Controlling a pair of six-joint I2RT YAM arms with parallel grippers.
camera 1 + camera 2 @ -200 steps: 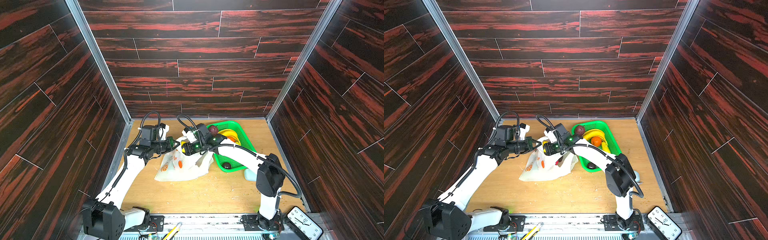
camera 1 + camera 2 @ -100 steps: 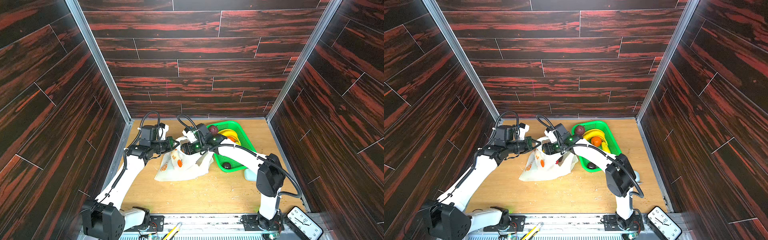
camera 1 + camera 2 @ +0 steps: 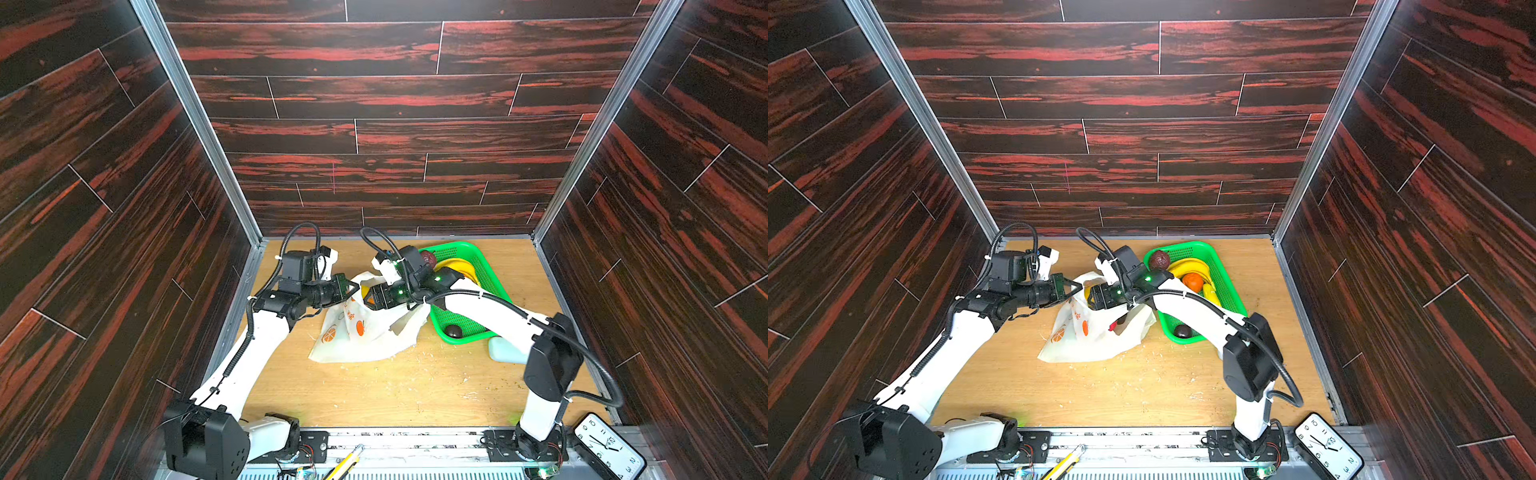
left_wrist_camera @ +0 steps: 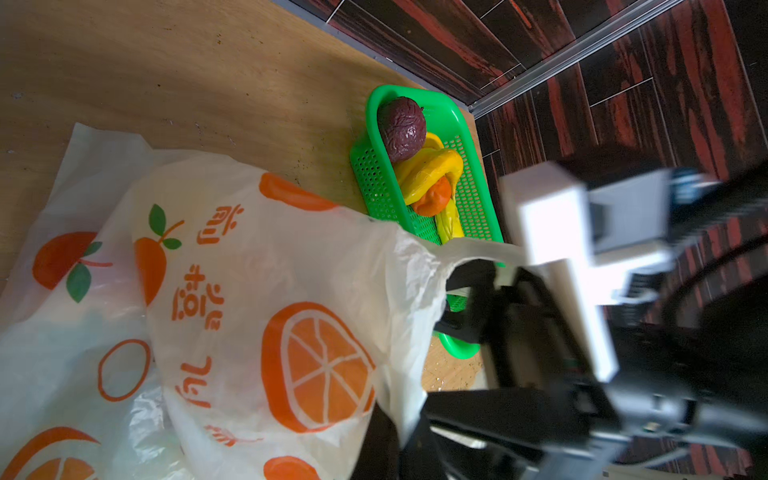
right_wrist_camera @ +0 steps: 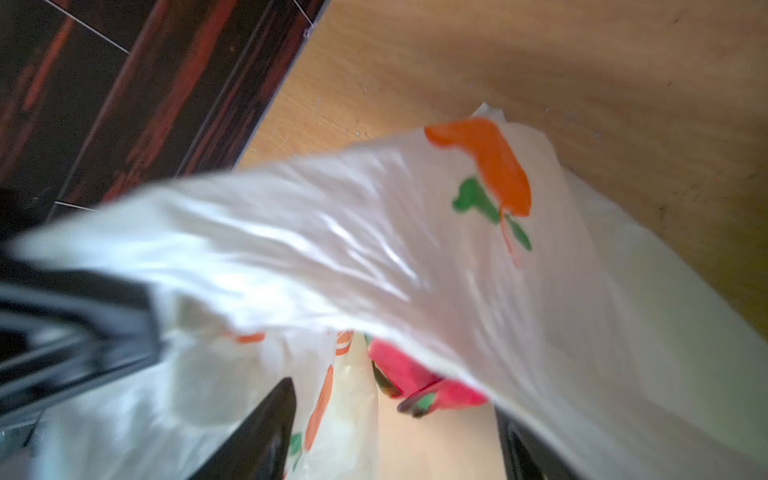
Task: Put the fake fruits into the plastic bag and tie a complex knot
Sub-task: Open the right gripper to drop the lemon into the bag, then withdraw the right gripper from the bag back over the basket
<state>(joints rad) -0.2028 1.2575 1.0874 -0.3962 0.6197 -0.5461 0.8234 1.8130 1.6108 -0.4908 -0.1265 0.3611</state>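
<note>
Left pincer clamps the plastic bag rim. Right pincer is wide, with the bag mouth just below. If the thin film slips free, the mouth collapses.

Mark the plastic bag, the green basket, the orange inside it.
plastic bag (image 3: pixel 374 345): in a top view, printed front panel.
green basket (image 4: pixel 374 183): left wrist view, mesh side wall.
orange (image 3: pixel 1192 281): in a top view, upper surface.

Orange Korean-looking lettering printed on the plastic bag, too turned to make out, black hour numerals round the clock face
</note>
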